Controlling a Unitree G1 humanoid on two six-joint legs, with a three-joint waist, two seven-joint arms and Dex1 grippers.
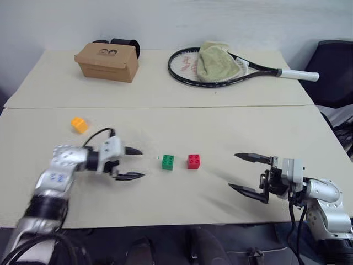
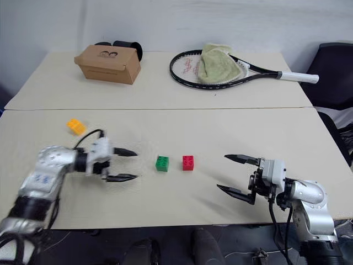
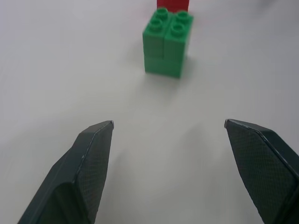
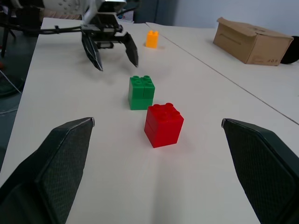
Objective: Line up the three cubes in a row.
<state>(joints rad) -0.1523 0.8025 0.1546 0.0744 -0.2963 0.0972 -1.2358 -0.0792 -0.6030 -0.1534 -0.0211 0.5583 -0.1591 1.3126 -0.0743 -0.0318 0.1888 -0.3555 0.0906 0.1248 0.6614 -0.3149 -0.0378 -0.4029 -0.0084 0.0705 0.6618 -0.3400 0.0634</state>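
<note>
Green and red studded cubes sit side by side near the middle of the near table: the green cube [image 1: 168, 162] on the left, the red cube [image 1: 193, 161] just to its right, a small gap between them, both upright with studs up. Well apart from them, farther back and to the left, lies the orange-yellow cube [image 1: 79, 125], tilted out of square with the other two and not in their row.

Just left of the green cube hangs the left claw [image 1: 134, 163], its two black fingers spread apart and empty, tips pointing at the cube without touching it. To the right of the red cube, with more bare table between, the right claw [image 1: 242, 171] points left, its fingers wide apart and holding nothing.

From the left wrist, the green cube stands ahead of the open fingers with a sliver of red showing behind it. From the right wrist, the red cube is nearest, then the green, then the left claw, with the orange-yellow cube beyond.

On the far table [image 1: 149, 88] rest a brown cardboard box [image 1: 107, 62] at the left, and a tennis racket [image 1: 237, 70] with a pale green cloth [image 1: 216, 62] draped on its strings at the right.
</note>
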